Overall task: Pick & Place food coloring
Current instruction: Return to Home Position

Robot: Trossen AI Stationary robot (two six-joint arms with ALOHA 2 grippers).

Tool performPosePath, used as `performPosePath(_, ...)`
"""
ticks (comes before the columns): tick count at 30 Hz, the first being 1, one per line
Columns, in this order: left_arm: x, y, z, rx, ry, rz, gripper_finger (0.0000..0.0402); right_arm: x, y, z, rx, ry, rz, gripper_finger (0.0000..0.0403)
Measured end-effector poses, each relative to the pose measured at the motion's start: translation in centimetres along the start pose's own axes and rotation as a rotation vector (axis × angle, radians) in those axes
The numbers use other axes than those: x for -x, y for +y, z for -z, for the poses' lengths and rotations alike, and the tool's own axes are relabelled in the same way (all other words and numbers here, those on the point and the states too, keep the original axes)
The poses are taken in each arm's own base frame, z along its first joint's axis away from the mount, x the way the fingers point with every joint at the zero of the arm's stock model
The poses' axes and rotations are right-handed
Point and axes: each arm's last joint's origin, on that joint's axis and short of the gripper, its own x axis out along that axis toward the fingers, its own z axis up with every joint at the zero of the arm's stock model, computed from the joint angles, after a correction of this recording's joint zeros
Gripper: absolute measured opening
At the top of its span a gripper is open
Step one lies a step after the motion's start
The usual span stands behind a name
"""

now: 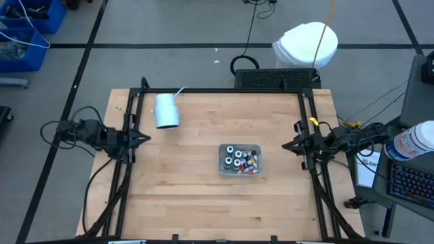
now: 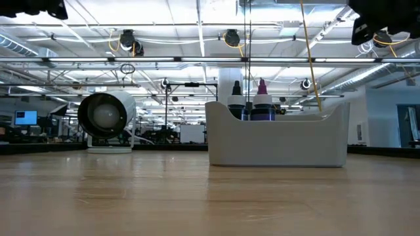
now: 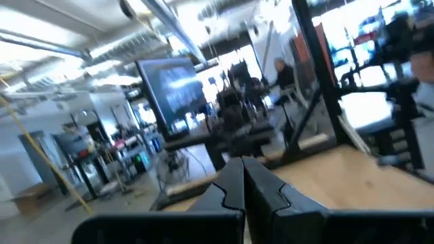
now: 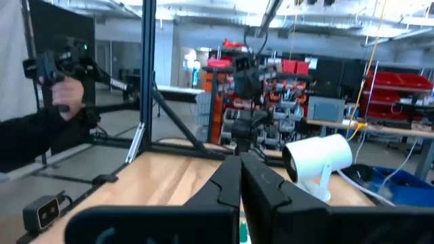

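Observation:
The food coloring bottles (image 1: 239, 159) stand in a translucent grey square tray (image 1: 222, 168) near the table's middle; in the low view a black and a magenta bottle top (image 2: 249, 105) rise above the tray's pale wall (image 2: 279, 141). My left gripper (image 1: 145, 139) hangs shut at the table's left edge, level, pointing right. My right gripper (image 1: 285, 145) hangs shut at the right edge, level, pointing left toward the tray. Both grippers hold nothing; their shut fingers show in the left wrist view (image 3: 243, 183) and the right wrist view (image 4: 239, 179).
A pale blue cylindrical lamp stands on its base at the far left of the table, seen end-on in the low view (image 2: 105, 117). A black frame (image 1: 224, 91) borders the table. Bare wood lies in front of the tray and to its left.

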Motion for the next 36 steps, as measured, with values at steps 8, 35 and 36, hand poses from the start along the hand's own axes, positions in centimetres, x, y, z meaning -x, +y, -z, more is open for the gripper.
performPosePath(8, -0.6, -1.3, 2.3, 0.018, 0.036, 0.069, 0.0001, 0.1, 0.1, 2.7, -0.039, 0.030, 0.044, 0.0000)
performPosePath(35, -1.5, -2.7, 9.2, 0.103, 0.138, 0.036, 0.0007, -0.2, 0.2, 4.4, -0.035, -0.006, 0.086, 0.0000)
performPosePath(36, -1.5, -2.7, 9.2, 0.113, 0.138, 0.030, 0.0007, -0.2, 0.2, 4.4, -0.028, -0.006, 0.087, 0.0000)
